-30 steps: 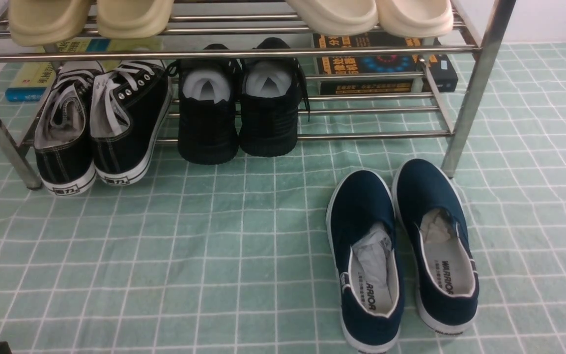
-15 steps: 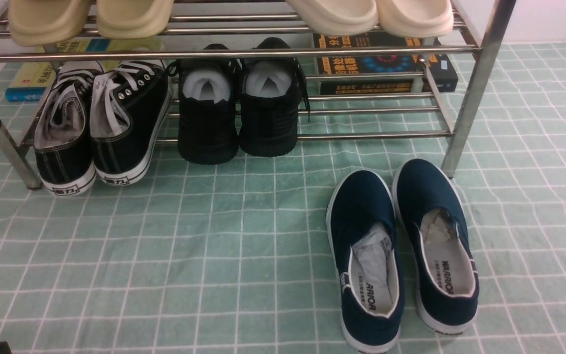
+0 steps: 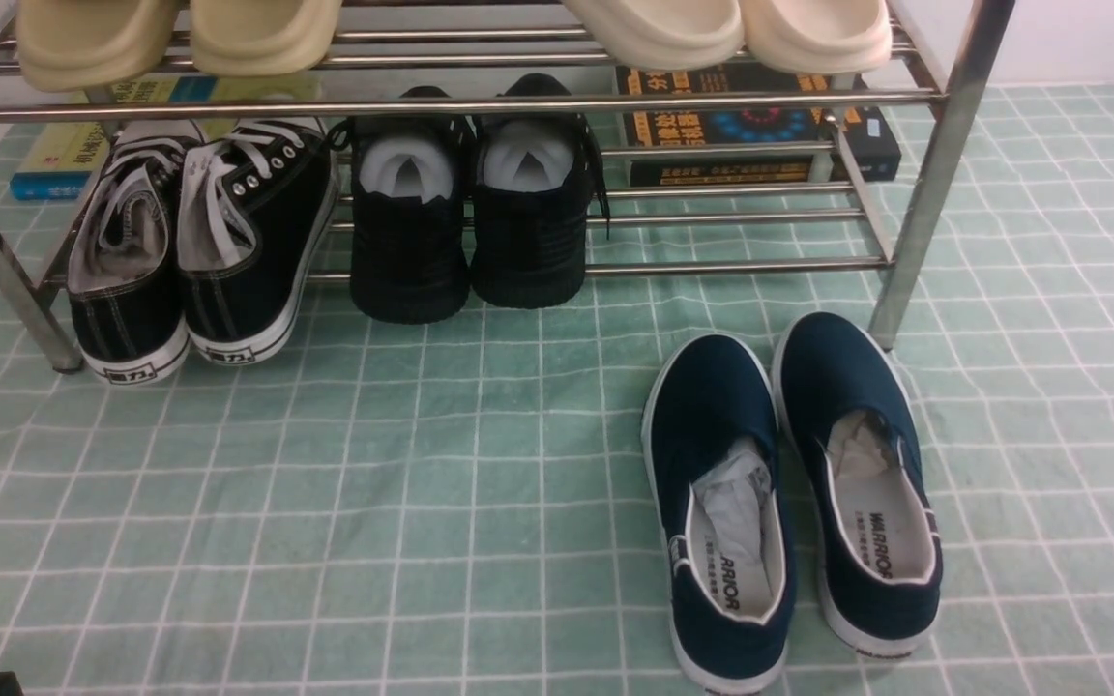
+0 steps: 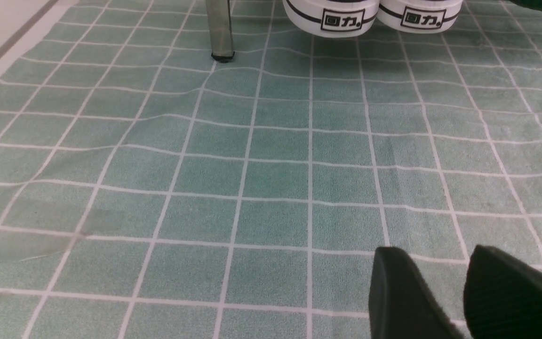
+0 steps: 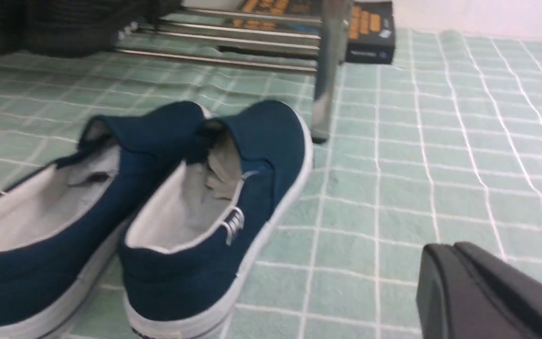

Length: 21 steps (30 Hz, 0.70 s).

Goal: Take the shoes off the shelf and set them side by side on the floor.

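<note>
The two navy shoes stand side by side on the pale green gridded floor (image 3: 422, 483), just in front of the shelf's right leg (image 3: 934, 174). The left shoe (image 3: 721, 503) and the right shoe (image 3: 857, 474) have their toes pointing at the shelf, and both hold crumpled paper. In the right wrist view the pair (image 5: 233, 202) lies apart from my right gripper (image 5: 447, 247), whose fingers are pressed together with nothing in them. My left gripper (image 4: 438, 254) hangs open over bare floor, far from the shoes.
Black lace-up sneakers (image 3: 199, 251) and all-black shoes (image 3: 470, 222) sit on the lower tier. Beige slippers (image 3: 180, 34) and cream slippers (image 3: 731, 29) are on the upper tier. Books (image 3: 760, 126) lie behind. The sneakers' heels (image 4: 374, 14) and a shelf leg (image 4: 220, 33) are ahead of my left gripper.
A dark sliver at the front view's right edge half a second ago is gone now. The shoes and the shelf have not moved.
</note>
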Tool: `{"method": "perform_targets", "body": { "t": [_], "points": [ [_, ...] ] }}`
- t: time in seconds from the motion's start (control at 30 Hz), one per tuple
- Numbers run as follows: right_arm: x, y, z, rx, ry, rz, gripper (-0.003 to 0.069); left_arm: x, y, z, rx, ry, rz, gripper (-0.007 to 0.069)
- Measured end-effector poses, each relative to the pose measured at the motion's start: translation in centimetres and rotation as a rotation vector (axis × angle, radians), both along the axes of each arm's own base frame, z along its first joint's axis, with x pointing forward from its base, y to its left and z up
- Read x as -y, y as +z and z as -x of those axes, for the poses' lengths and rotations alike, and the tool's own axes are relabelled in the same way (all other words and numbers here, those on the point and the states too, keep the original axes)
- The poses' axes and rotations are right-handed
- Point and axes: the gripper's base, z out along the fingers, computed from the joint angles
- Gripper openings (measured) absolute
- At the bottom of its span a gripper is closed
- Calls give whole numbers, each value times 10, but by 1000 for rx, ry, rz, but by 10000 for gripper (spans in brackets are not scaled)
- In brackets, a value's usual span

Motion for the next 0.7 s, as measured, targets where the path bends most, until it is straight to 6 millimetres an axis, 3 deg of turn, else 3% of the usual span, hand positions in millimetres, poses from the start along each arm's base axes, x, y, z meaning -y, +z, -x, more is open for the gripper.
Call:
{"method": "perform_targets", "body": {
  "t": [0.07, 0.23, 0.7],
  "points": [
    [3, -11, 2, -14, -45, -10, 20, 0, 0, 0, 0, 0, 0, 241],
    [6, -17, 5, -59, -104, -4, 27, 0, 0, 0, 0, 0, 0, 241],
    [8, -20, 7, -118, -143, 3, 37, 0, 0, 0, 0, 0, 0, 241]
  ]
}}
